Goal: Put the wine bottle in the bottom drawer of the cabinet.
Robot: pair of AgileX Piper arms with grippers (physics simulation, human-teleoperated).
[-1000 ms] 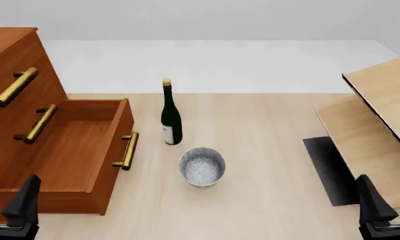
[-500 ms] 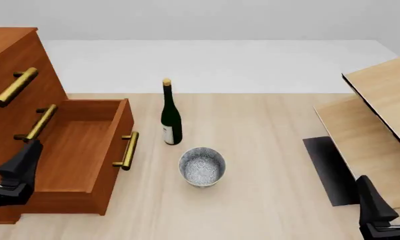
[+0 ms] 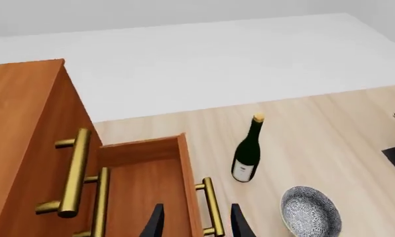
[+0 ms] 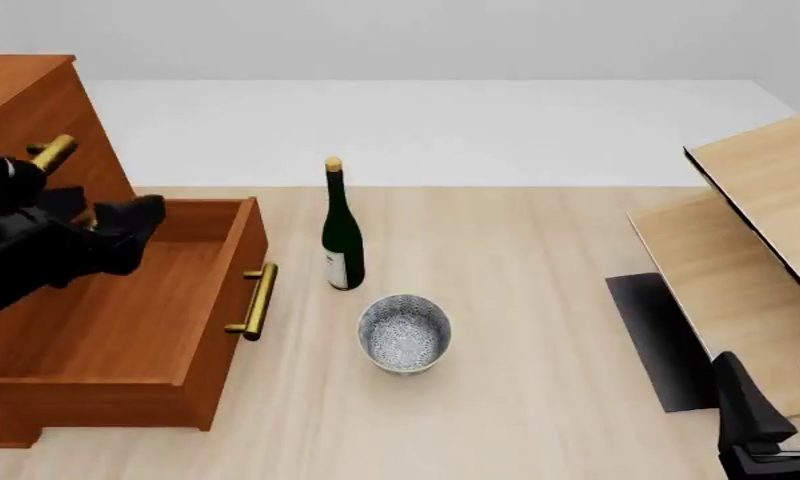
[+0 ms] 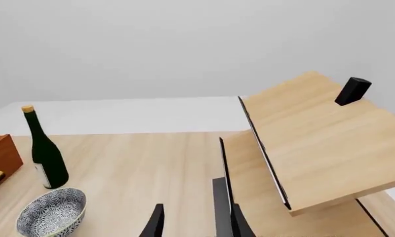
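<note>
Wine bottle (image 4: 341, 240) stands upright right of the open-fingered, empty left gripper (image 4: 131, 225) hovering over the open bottom drawer (image 4: 147, 310).

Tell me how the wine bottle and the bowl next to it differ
The wine bottle is tall, slim and dark green glass, while the bowl is low, wide and grey-speckled. The bottle is closed with a tan cork; the bowl is open-topped and looks empty. The bottle stands farther from the arms, the bowl nearer. Both stand upright on the table, outside the open bottom drawer.
</note>
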